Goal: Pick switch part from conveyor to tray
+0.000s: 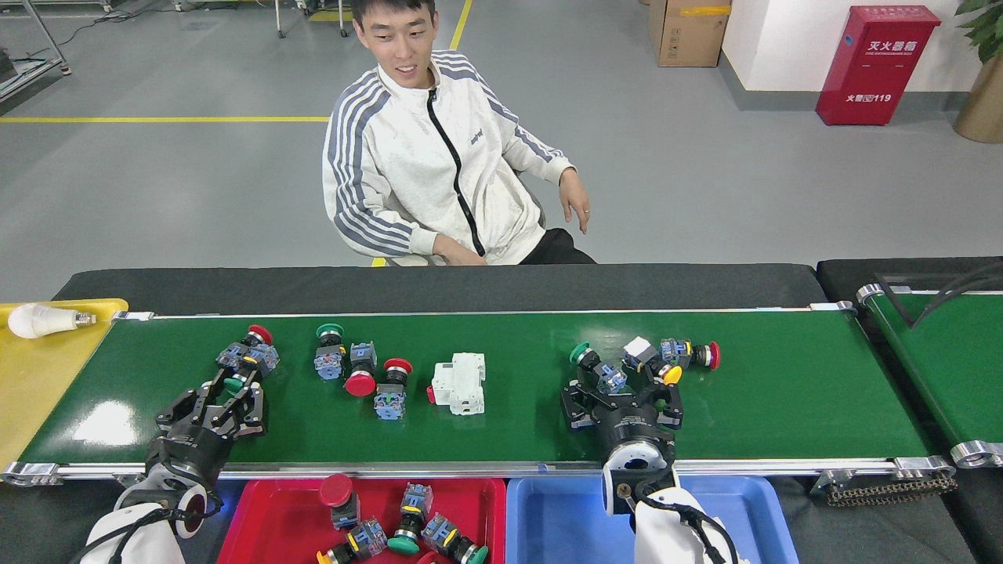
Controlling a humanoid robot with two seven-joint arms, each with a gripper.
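Nearest the robot, a red tray holds several push-button switches, and a blue tray sits just beside it on the right. Above them runs the near silver rail of the conveyor, a long glossy green belt. The left gripper reaches over the belt's left part with its jaws nearly closed around a green-capped switch; whether the fingers press on it cannot be told. Just beyond lies a red-capped switch. The right gripper is over the belt right of the middle, its jaws wide apart and holding nothing, with a cluster of switches at its tips: a green-capped one, a yellow-capped one and a red-capped one. Between the two grippers lie three more switches and a white circuit breaker. At the belt's left end a yellow tray carries a white light bulb. A second green belt shows partly at the right. Beyond the conveyor a person in a white striped jacket sits on the grey floor side, with a red cabinet and a cardboard box far behind.
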